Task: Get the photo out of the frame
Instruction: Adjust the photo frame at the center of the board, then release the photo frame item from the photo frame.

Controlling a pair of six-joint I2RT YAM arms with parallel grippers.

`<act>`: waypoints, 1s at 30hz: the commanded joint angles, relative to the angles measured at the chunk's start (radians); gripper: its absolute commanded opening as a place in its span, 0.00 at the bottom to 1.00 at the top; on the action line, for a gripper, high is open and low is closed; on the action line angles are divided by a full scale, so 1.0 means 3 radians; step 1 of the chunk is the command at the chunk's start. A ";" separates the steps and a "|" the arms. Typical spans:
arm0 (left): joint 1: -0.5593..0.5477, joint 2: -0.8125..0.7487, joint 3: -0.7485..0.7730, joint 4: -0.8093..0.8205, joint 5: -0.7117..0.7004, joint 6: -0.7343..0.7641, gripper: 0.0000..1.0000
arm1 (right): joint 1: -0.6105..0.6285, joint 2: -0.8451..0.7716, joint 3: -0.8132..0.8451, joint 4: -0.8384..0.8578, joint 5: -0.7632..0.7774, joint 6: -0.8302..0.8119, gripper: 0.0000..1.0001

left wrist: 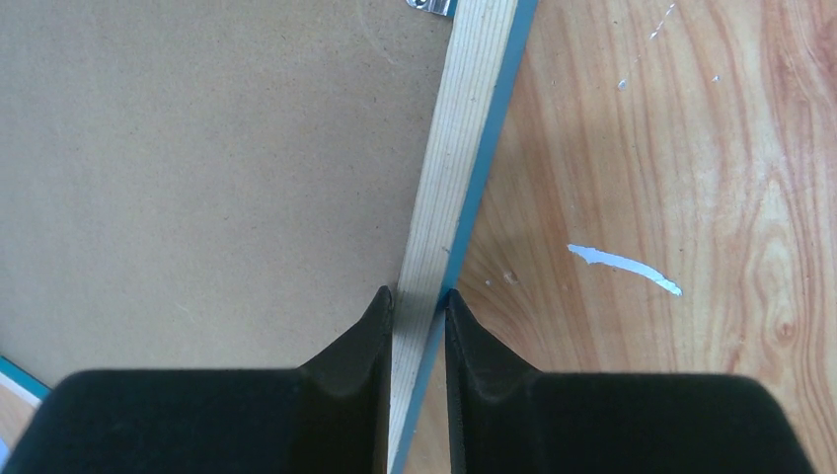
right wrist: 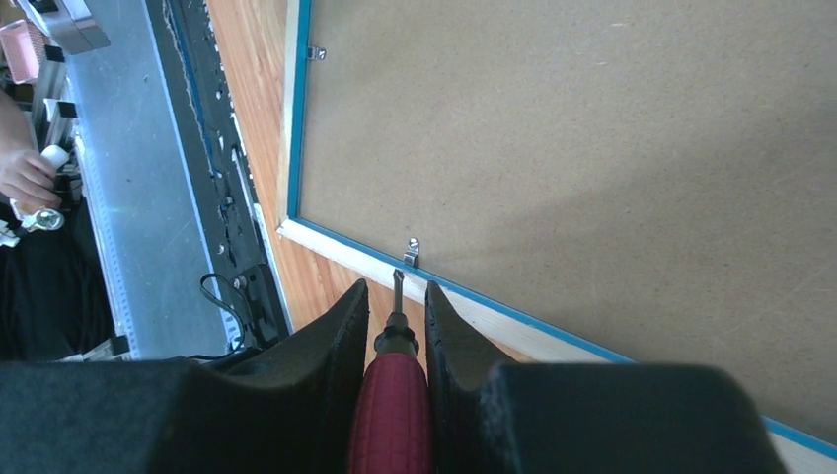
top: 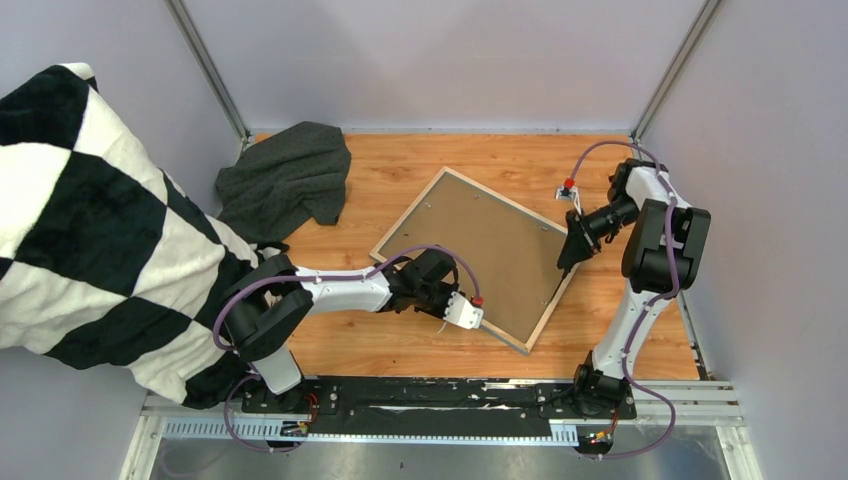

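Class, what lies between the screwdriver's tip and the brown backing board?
A small metal clip on the frame, shown in the right wrist view.

Orange-toned wood counter (top: 400, 345), grain plain to see. At centre, leaning toward 2 o'clock, the frame (left wrist: 451, 168) lies back-up, askew to the counter's edges. It has a pale wood edge with blue beneath, and a brown backing board (top: 480, 250) fills it. A dark grey cloth (top: 285, 180) lies crumpled at 10 o'clock, apart from the frame. A white scuff (left wrist: 624, 269) marks bare wood near the frame's edge.
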 commanded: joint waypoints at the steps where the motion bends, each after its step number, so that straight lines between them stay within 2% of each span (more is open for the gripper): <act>1: -0.0011 0.0133 -0.0139 -0.0107 -0.0006 -0.0004 0.00 | 0.0045 0.0030 0.0164 -0.0018 -0.0054 -0.0014 0.00; 8: -0.0014 0.0129 -0.0141 -0.0101 -0.0008 -0.0004 0.00 | 0.0050 0.0120 0.0293 -0.0023 -0.0035 0.0052 0.00; 18: -0.0014 0.0121 -0.0151 -0.0062 -0.0033 -0.0024 0.00 | 0.0075 0.0160 0.0171 -0.0046 0.0128 0.0014 0.00; 30: -0.0013 0.0133 -0.0151 -0.0036 -0.0059 -0.0047 0.00 | 0.0134 0.0267 0.0165 -0.0182 0.0079 -0.0087 0.00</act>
